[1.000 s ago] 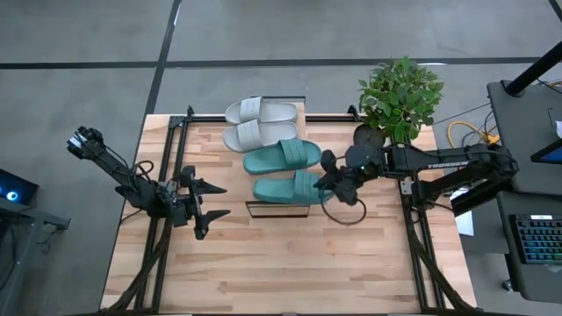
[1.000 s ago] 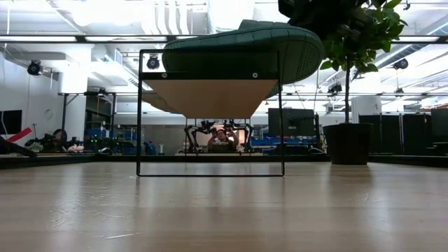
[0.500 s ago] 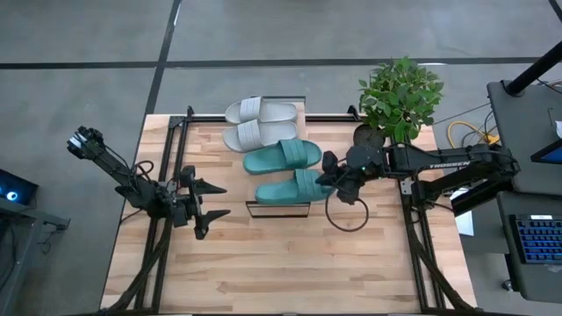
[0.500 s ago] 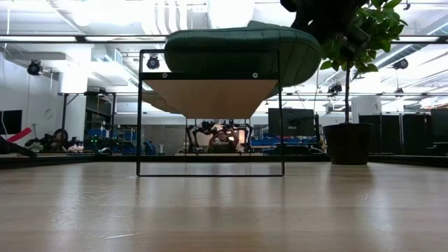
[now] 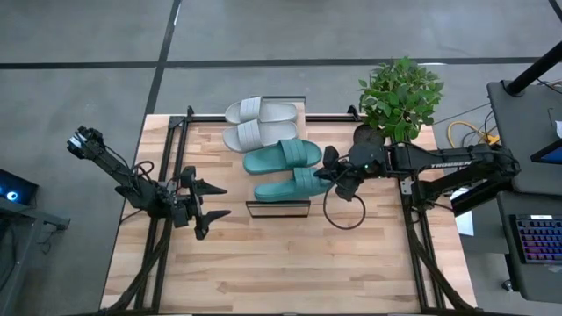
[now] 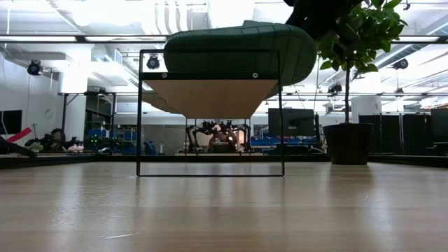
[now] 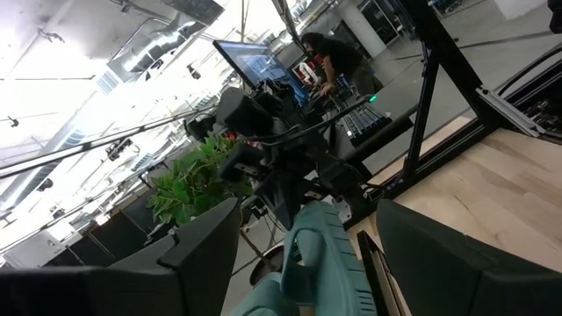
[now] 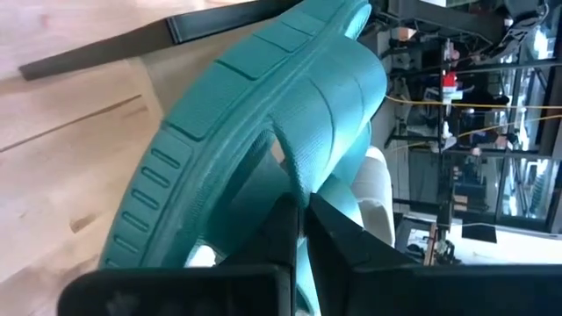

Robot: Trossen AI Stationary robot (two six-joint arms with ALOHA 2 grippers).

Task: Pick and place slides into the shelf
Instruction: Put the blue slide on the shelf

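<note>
On the table [image 5: 290, 263], going left to right: the left pincer [image 5: 211, 201] waits at the left side, fingers spread wide, holding nothing. At the middle stands the shelf [image 5: 277, 208], its long axis running away toward the table's far edge. Three slides lie side by side on its plank, two pale ones [image 5: 260, 123] at the far end and a teal one [image 5: 282, 156]. The fourth teal slide [image 5: 290, 186] is nearest, lying crosswise over the shelf, long axis left to right. The right pincer [image 5: 328, 169], fingers clamped on the slide's strap edge, holds its right end. This looks like the final placement; next it likely needs setting down square, then release.
</note>
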